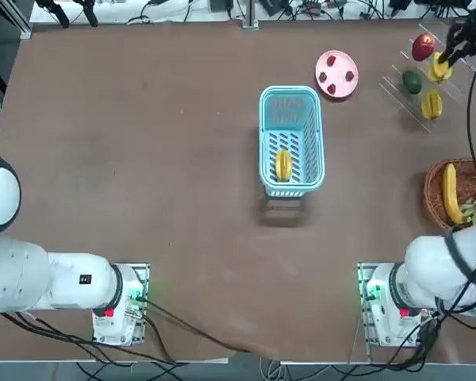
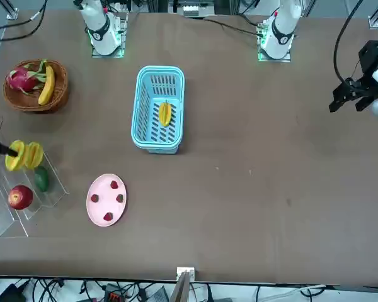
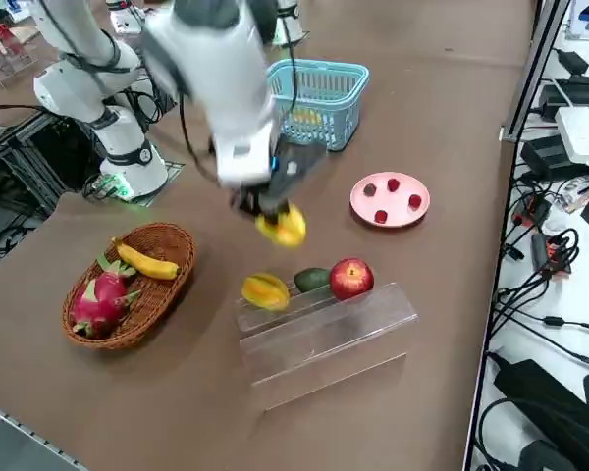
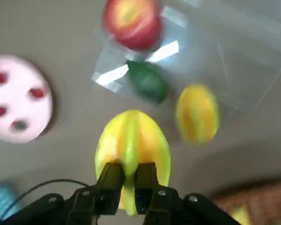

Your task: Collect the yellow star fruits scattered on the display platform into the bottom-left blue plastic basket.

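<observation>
- Star fruits, three in all: one [image 1: 283, 165] already lies inside the blue plastic basket [image 1: 266, 143], so a third of the job looks done
- A second star fruit [image 4: 132, 152] is in the right gripper [image 4: 127, 180], lifted clear of the display platform [image 3: 324, 334] and hanging in the air above the table near the platform's upper step
- The third star fruit [image 3: 265, 290] sits on the platform, beside and below the held one, just past the fingertips in the wrist view
- Left to do, by my reading: carry the held fruit across to the basket and drop it in, then come back for the last one
- Fingers [image 4: 110, 180]: nearly closed, with only a narrow gap between them, pinching the near end of the star fruit; most of the fruit sticks out beyond the fingertips
- The grip takes only a small part of the ridged fruit, so it may swing or slip on the way over
- Beyond the fingers on the platform also stand a green fruit [image 4: 149, 82] and a red apple [image 4: 132, 22]; neither belongs in the basket
- Off to one side of the fingers lies the pink plate [image 4: 18, 105], well apart from the held fruit
</observation>
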Robot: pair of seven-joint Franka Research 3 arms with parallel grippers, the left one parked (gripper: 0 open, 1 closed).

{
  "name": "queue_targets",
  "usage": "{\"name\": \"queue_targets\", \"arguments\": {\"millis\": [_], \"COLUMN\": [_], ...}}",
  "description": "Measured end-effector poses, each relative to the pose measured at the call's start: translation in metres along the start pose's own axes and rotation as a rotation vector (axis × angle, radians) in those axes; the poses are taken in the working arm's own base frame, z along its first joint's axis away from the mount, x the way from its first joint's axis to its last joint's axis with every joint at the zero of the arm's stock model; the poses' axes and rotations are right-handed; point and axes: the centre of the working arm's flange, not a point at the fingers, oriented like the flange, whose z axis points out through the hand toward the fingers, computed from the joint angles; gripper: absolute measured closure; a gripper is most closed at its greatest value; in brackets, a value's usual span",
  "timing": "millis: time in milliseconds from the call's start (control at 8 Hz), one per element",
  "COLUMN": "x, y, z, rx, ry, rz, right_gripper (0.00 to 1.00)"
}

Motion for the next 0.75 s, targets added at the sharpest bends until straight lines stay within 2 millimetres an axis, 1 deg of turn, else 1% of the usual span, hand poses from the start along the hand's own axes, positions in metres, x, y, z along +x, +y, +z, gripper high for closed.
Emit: {"name": "queue_targets", "arguments": {"millis": [125,250,375,500,625,750], "x": [-0.029,-0.062,-0.097,-0.133,-0.173,-0.213], "y": [-0.044,-0.092,-0.143,-0.197,-0.256,-0.309], "z": [-0.014,-0.016,-0.003,0.017,0.041,0.063], "rx": [-0.010,-0.028,-0.054,-0.083,-0.117,-0.146], "ry": [-0.047,-0.071,-0.090,-0.098,-0.094,-0.083], "rz": [0.019,0.043,0.078,0.118,0.163,0.211], "right_gripper": [0.81,0.81,0.81,0.81,0.81,0.81]}}
